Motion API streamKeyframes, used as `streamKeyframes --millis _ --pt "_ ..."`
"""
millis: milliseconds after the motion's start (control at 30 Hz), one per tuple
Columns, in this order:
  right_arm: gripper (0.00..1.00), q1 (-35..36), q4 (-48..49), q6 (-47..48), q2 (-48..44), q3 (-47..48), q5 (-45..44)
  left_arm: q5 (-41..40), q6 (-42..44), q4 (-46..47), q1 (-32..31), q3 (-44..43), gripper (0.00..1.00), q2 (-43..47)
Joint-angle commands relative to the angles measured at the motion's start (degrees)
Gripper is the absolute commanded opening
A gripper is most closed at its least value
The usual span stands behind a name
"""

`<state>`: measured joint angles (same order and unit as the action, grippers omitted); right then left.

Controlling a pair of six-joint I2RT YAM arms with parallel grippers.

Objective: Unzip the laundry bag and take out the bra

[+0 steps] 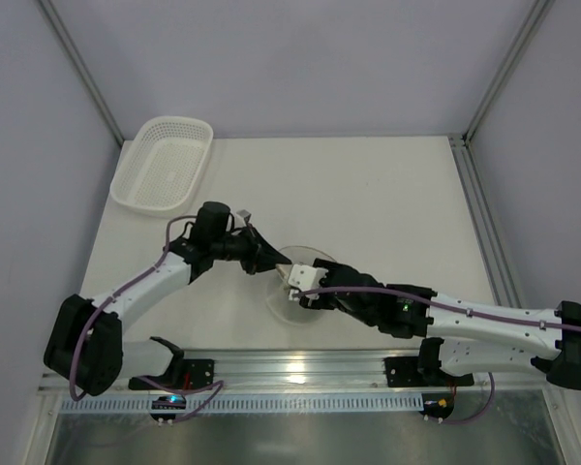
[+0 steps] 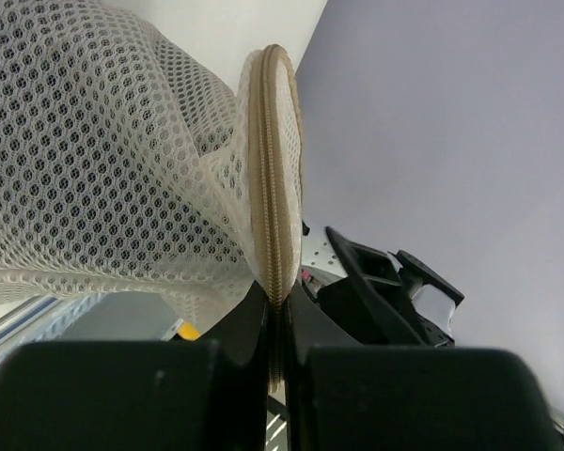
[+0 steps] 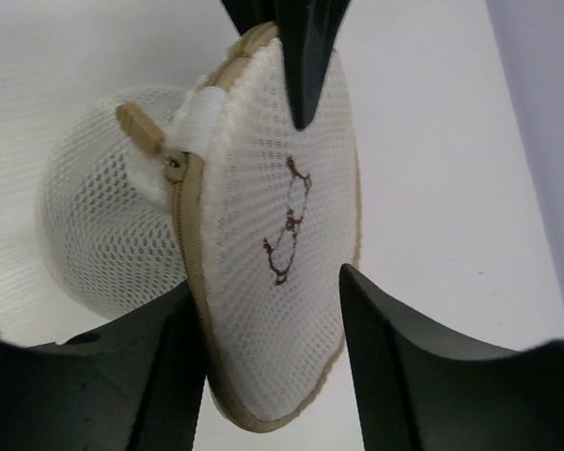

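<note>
The laundry bag (image 1: 292,267) is a white mesh pouch with a tan zipper rim, standing on edge at the table's middle. My left gripper (image 1: 271,260) is shut on its zipper rim (image 2: 273,188), with the mesh (image 2: 103,169) bulging to the left. My right gripper (image 1: 295,288) is open, its jaws either side of one disc half (image 3: 273,282) that bears a small brown mark. The right finger stands apart from the disc. The tan zipper pull (image 3: 139,130) sticks out at the upper left. The left gripper's fingertips (image 3: 301,47) pinch the rim from above. No bra shows.
A white perforated plastic basket (image 1: 163,163) stands at the table's far left. The right arm's wrist (image 2: 385,282) is close behind the bag in the left wrist view. A metal rail (image 1: 300,366) runs along the near edge.
</note>
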<state>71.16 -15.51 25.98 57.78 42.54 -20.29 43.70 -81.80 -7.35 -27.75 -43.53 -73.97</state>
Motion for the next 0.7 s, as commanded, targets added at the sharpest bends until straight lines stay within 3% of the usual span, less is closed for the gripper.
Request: streamKeyframes --millis 0,33,100,167,367,667 --pt "0.6 0.3 2.3 -4.3 -0.8 3.4 -9.8 -2.5 0.2 2.6 -0.2 1.2 0.0 3.4" --pt "0.76 0.3 3.5 -6.2 -1.7 3.4 -11.2 -4.0 0.0 3.0 -0.2 2.6 0.0 4.0" --pt "0.82 0.3 4.0 -9.4 -5.3 3.8 -14.6 -9.6 -0.5 3.4 -0.2 4.1 0.0 7.3" --pt "0.99 0.3 1.8 -16.5 -7.4 6.0 -17.0 -14.5 0.1 1.1 -0.3 5.6 0.0 10.2" --pt "0.99 0.2 -11.2 -35.6 -7.4 14.9 -18.4 -32.7 0.9 -4.2 -0.6 8.2 0.0 21.5" --pt "0.96 0.3 -6.4 -60.2 2.1 15.0 -7.6 -48.8 -3.5 -2.4 -4.7 14.3 0.0 28.3"
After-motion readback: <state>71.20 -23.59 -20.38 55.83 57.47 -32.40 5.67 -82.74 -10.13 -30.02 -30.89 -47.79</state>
